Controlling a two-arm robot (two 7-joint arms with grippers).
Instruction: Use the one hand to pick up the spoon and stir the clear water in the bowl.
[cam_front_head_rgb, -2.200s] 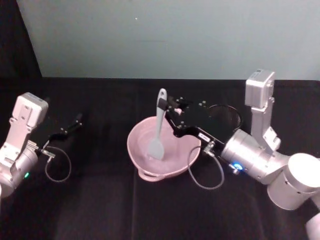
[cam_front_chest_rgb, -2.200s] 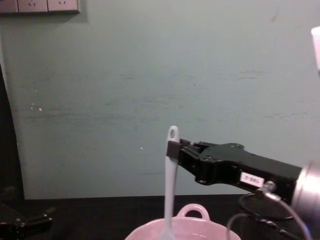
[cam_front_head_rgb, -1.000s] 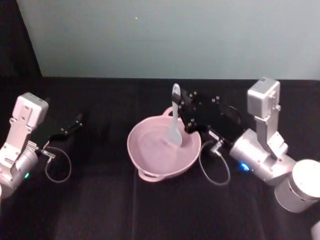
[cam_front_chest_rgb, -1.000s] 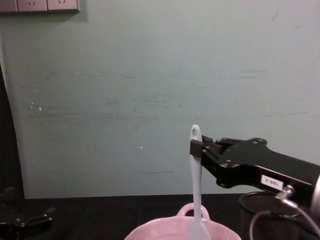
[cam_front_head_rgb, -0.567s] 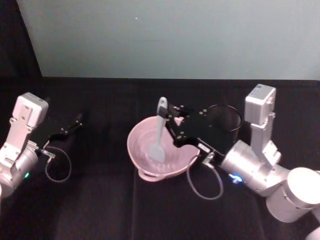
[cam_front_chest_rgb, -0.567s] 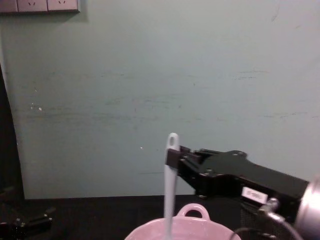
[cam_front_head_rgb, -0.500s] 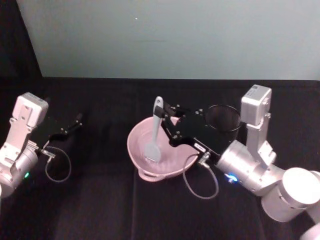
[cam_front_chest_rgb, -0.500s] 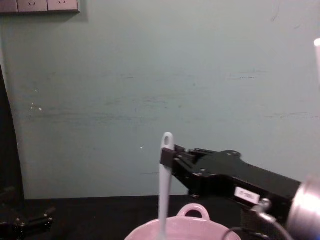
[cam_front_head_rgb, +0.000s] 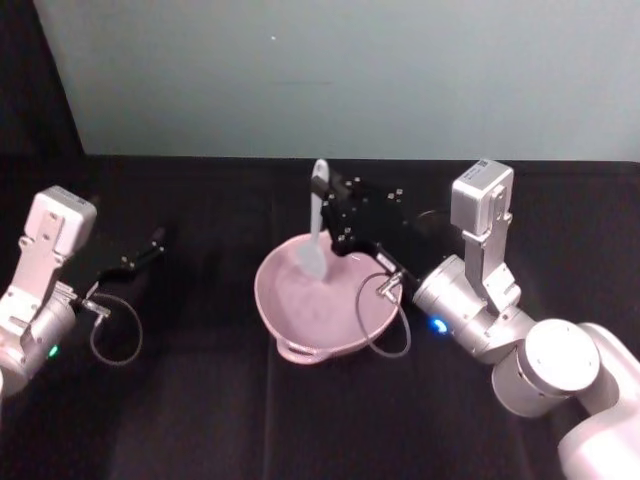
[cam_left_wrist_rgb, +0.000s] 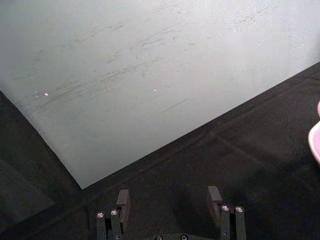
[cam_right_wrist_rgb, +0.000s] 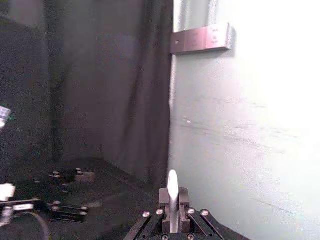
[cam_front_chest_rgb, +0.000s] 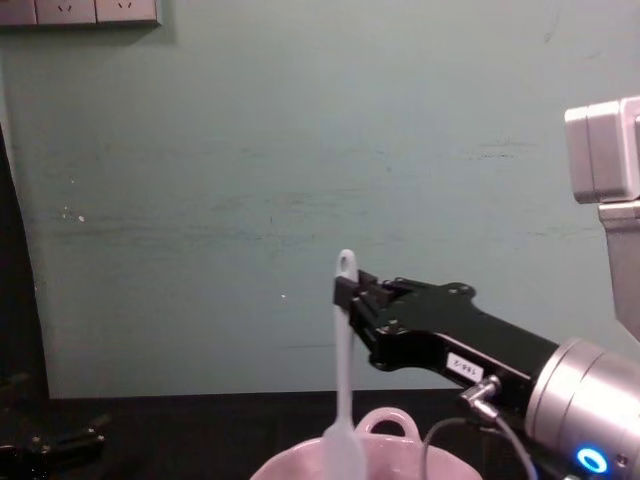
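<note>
Right end effector (cam_front_head_rgb: 326, 200) clamps the spoon (cam_front_head_rgb: 315, 235) upright, scoop directly below it at the far side of the bowl (cam_front_head_rgb: 265, 300); left end effector (cam_front_head_rgb: 153, 243) sits open, well left.

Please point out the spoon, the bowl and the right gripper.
spoon (cam_front_head_rgb: 316, 222), head view, middle of its handle.
bowl (cam_front_head_rgb: 263, 302), head view, its left rim.
right gripper (cam_front_chest_rgb: 346, 292), chest view, between the fingertips clamping the handle.
</note>
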